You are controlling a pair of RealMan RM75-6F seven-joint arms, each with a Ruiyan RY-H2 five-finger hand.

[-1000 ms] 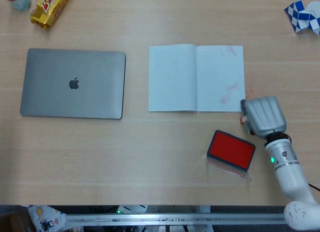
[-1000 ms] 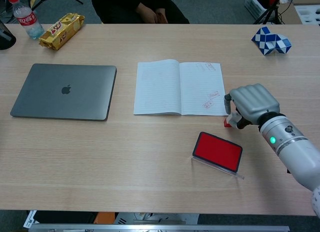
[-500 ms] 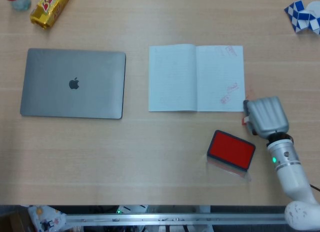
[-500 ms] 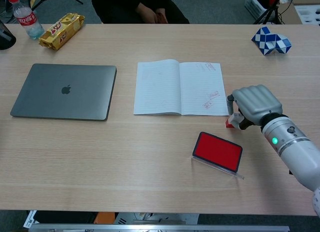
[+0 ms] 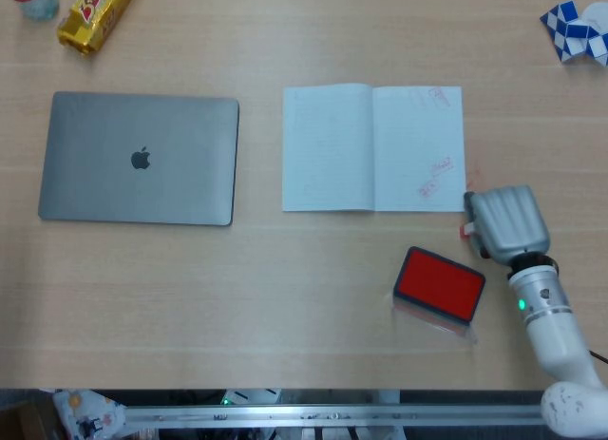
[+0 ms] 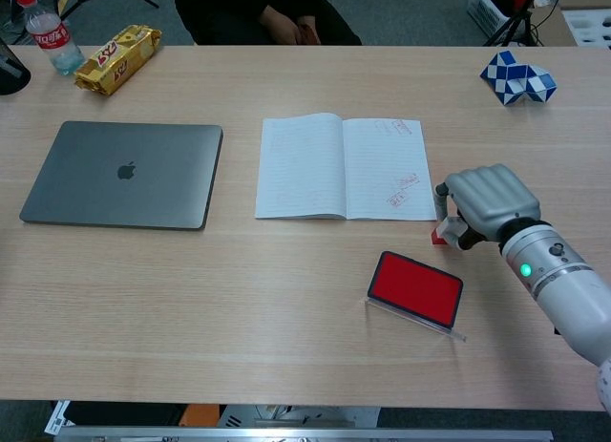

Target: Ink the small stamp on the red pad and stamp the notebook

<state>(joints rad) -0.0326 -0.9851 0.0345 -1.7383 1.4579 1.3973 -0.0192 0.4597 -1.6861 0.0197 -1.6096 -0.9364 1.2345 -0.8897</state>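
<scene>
red pad (image 6: 416, 288); grey laptop (image 6: 120, 174)

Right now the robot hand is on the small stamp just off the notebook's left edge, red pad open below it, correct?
Not quite: the right robot hand is on the small stamp off the notebook's right edge, as the chest view shows. The red pad does lie open below it.

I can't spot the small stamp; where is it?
In the chest view, the small stamp sits under the right hand, just right of the notebook and above the red pad.
</scene>
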